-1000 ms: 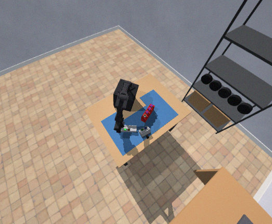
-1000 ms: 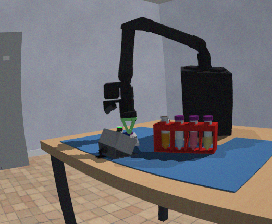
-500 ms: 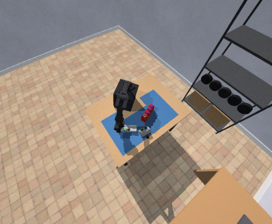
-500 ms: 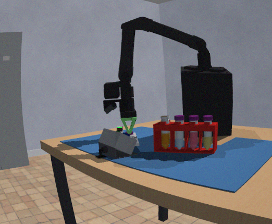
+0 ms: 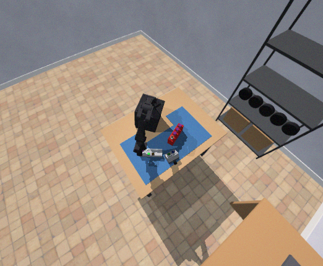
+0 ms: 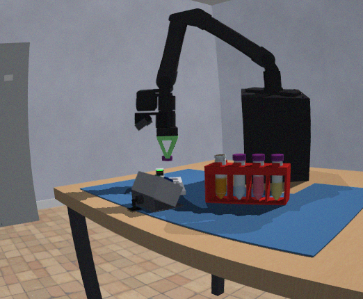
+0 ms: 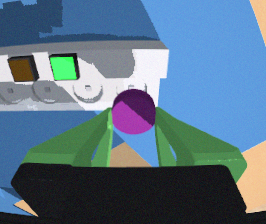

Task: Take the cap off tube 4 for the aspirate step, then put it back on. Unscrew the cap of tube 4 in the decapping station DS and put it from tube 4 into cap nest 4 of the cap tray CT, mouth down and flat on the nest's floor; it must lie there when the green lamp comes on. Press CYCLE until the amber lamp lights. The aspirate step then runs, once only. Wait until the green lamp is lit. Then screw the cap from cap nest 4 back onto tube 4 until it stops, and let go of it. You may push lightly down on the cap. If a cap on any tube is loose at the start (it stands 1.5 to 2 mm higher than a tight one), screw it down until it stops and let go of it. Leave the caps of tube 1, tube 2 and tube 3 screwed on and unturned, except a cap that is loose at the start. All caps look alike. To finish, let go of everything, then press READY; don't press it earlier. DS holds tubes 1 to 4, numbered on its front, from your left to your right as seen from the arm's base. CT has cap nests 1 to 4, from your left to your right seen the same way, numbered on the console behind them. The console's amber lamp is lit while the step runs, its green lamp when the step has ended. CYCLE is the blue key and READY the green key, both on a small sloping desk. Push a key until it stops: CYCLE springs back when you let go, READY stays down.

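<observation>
Tiled floor fills most of the top view, with a wooden table near the room's corner and a blue mat on it; a metal shelf rack stands beyond the table with five dark bowls in a row on one shelf; on the mat the red decapping station lies with its long axis slanting away from the arm's black base, and the white cap tray with its console and the small key desk sit side by side nearer the table's edge than the station; the arm reaches down over the tray's end.

From the exterior view, the station holds four tubes upright, their long axes vertical; three carry purple caps and the tube farthest from the base stands open; the gripper points straight down above the tray, well to the side of the station, its green fingers clamped on one purple cap, which hangs in the air clear of the tray; the console's green lamp glows below it.

Seen from the wrist, the held cap shows as a round purple disc between two green fingers, its axis running along the view; behind it sits the console with one dark lamp and one lit green lamp, and round nests along the tray's front.
</observation>
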Tool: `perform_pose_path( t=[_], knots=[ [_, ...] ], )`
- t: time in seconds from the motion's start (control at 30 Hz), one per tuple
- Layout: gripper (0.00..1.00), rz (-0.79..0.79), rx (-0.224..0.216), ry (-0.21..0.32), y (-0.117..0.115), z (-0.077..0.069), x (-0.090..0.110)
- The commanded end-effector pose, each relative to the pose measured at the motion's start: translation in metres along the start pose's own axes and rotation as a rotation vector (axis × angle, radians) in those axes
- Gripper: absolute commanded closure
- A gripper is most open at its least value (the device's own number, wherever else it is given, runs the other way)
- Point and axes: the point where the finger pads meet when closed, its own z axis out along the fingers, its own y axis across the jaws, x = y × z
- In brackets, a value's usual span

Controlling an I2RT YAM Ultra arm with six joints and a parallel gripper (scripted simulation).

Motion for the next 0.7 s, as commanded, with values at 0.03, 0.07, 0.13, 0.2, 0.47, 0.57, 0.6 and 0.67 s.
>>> perform_pose_path(
  t=[0.03,0.07,0.13,0.2,0.47,0.57,0.6,0.67],
  knots=[
    [1.0,0.004,-0.005,0.029,0.0,-0.02,0.007],
    [1.0,0.004,-0.005,0.029,0.0,-0.025,0.007],
    [1.0,0.004,-0.005,0.029,0.0,-0.035,0.007],
    [1.0,0.004,-0.005,0.028,0.0,-0.045,0.006],
    [1.0,0.004,-0.005,0.028,0.0,-0.074,0.005],
    [1.0,0.004,-0.005,0.028,0.0,-0.074,0.005],
    [1.0,0.004,-0.005,0.028,0.0,-0.074,0.005],
    [1.0,0.004,-0.005,0.028,0.0,-0.074,0.005]
  ],
)
